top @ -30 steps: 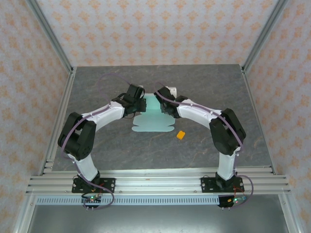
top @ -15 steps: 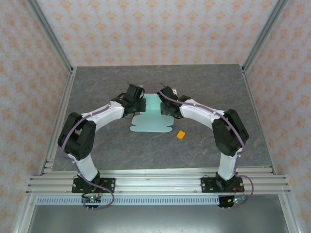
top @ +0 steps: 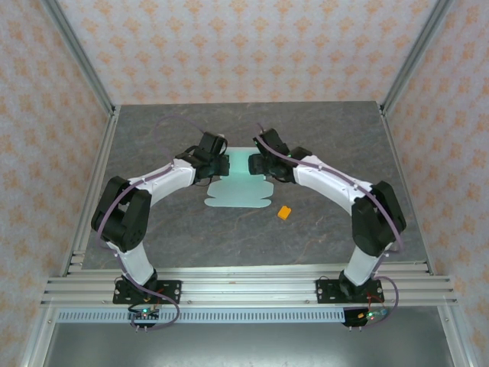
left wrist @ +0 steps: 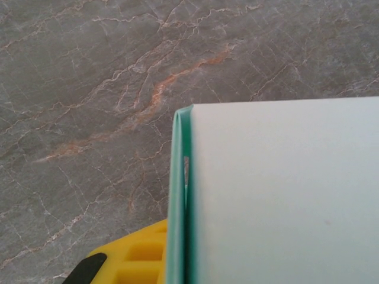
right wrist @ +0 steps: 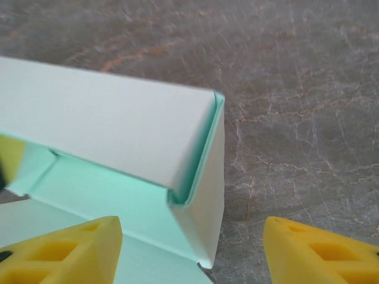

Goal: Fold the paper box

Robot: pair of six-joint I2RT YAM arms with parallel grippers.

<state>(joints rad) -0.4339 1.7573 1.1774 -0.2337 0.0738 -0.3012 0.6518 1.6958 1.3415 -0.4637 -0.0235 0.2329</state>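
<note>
Grey stone-patterned table (top: 153, 145) with orange-patterned wallpaper (top: 229, 46) around it is what you see from above, and your 2 arms meet over the paper box (top: 238, 193) near the middle of it. The near part of the box lies flat on the table, with rounded flaps toward the bases. The far part is raised between the 2 wrists, and the arms cover much of it, so you cannot make out its full shape there.

Your left gripper (top: 219, 163) is at the left side of the raised part. From the left wrist you see the paper box (left wrist: 278, 189) very close, with its folded edge running down the picture. 1 yellow finger (left wrist: 133, 260) shows low at the left of that edge, cut by the frame; the other is hidden behind the card. This gripper is clenched on the paper box.

Your right gripper (top: 260, 164) is at the right side. From the right wrist its 2 yellow fingers (right wrist: 65, 248) stand wide apart, released, with a standing corner of the box between them. The right finger is clear of the card; whether the left one touches it, you cannot tell.

A small orange block (top: 284, 212) lies apart, to the right of the flat flaps.
</note>
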